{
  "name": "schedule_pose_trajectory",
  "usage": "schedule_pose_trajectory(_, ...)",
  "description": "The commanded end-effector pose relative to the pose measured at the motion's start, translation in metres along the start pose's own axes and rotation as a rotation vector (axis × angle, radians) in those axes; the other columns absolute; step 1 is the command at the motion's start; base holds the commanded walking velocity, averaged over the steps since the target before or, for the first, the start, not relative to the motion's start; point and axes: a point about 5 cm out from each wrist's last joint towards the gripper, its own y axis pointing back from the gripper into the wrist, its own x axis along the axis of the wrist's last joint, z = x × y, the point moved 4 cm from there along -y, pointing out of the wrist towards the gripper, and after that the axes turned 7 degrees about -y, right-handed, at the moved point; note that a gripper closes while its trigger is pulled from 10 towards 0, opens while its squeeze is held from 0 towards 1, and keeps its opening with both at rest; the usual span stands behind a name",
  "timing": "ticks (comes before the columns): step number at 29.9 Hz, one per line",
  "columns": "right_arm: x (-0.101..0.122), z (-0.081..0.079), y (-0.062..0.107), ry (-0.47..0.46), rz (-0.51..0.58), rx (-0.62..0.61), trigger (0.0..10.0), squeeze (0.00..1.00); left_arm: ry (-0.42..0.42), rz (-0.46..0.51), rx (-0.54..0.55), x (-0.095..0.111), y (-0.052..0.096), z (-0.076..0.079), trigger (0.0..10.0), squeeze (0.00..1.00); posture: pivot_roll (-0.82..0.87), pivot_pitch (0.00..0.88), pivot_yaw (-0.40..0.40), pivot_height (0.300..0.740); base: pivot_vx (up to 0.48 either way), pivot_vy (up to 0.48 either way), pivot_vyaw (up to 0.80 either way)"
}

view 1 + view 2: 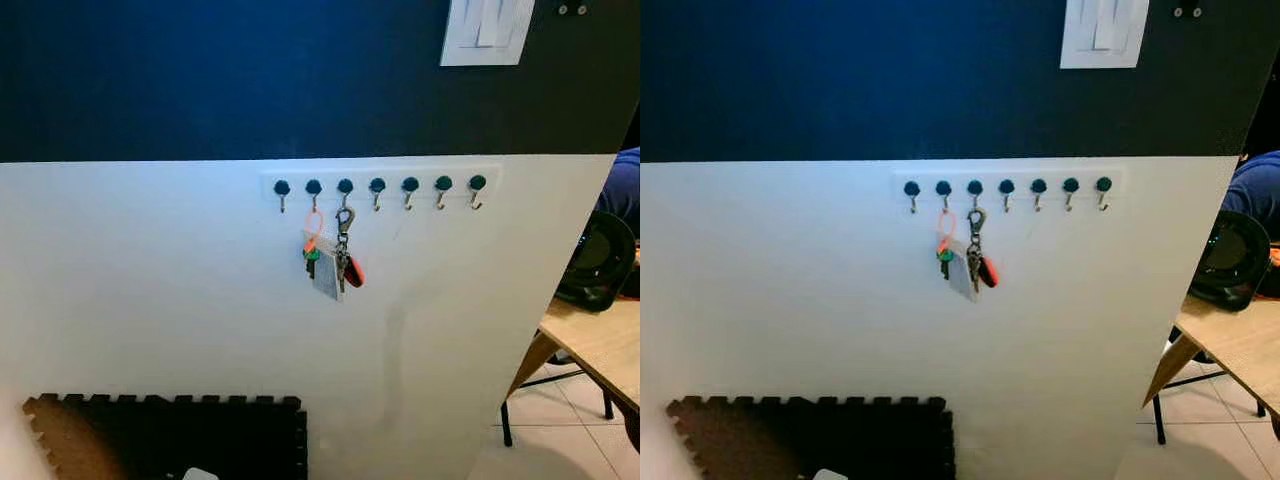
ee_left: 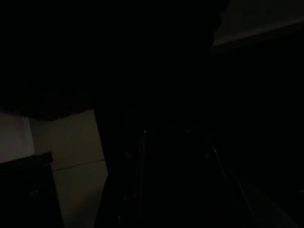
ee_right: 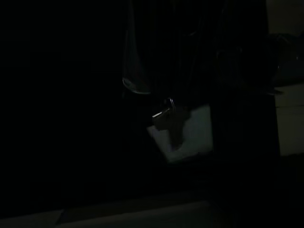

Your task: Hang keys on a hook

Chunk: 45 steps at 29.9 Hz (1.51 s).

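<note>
Left pincer, left wrist view: frame nearly black; cannot tell whether its fingers are spread or pressed together. Pale floor tiles can be made out. Right pincer, right wrist view: equally dark; state cannot be told. A small bright metal glint sits before a pale patch; what it is cannot be told.

Head views: hook rail, white, fixed to the white lower wall just under the dark blue upper wall. Seven dark-capped hooks in a row. Keys hang from the third hook from the left by a silver clasp, with a red tag at the bottom. A second set on an orange loop hangs from the second hook, touching the first set; a green-headed key and a pale card sit between them. The remaining five hooks are bare.

Surroundings: white switch plate above on the blue wall. Dark foam puzzle mat leaning low against the wall. At right, wooden worktop carrying a black round device; a blue sleeve at the edge.
</note>
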Motion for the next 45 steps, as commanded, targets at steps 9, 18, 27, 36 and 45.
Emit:
schedule_pose_trajectory(9, 0.043, -0.011, -0.007, -0.029, 0.139, 0.044, 10.0, 0.00, 0.015, -0.046, 0.077, -0.003, 0.000, -0.012, 10.0, 0.00, 0.07, 0.010, 0.043, 0.740, 0.000, 0.000, 0.00)
schedule_pose_trajectory(18, 0.120, -0.042, -0.008, 0.085, 0.351, 0.174, 10.0, 0.00, 0.000, 0.022, 0.073, 0.014, -0.003, -0.014, 10.0, 0.00, 0.07, 0.012, 0.040, 0.740, 0.000, 0.000, 0.00)
schedule_pose_trajectory(27, 0.199, -0.080, 0.014, 0.275, 0.606, 0.327, 10.0, 0.00, -0.116, 0.178, 0.016, 0.046, -0.002, -0.013, 10.0, 0.00, 0.07, 0.016, 0.035, 0.740, 0.000, 0.000, 0.00)
schedule_pose_trajectory(36, 0.288, -0.134, 0.088, 0.474, 1.080, 0.447, 10.0, 0.00, 0.028, 0.669, -0.079, 0.136, 0.032, -0.014, 10.0, 0.00, 0.07, 0.025, 0.024, 0.740, 0.000, 0.000, 0.00)
schedule_pose_trajectory(45, 0.315, -0.154, 0.145, 0.568, 1.391, 0.392, 10.0, 0.00, 0.023, 0.900, -0.212, 0.186, 0.071, -0.001, 10.0, 0.00, 0.07, 0.032, 0.023, 0.740, 0.000, 0.000, 0.00)
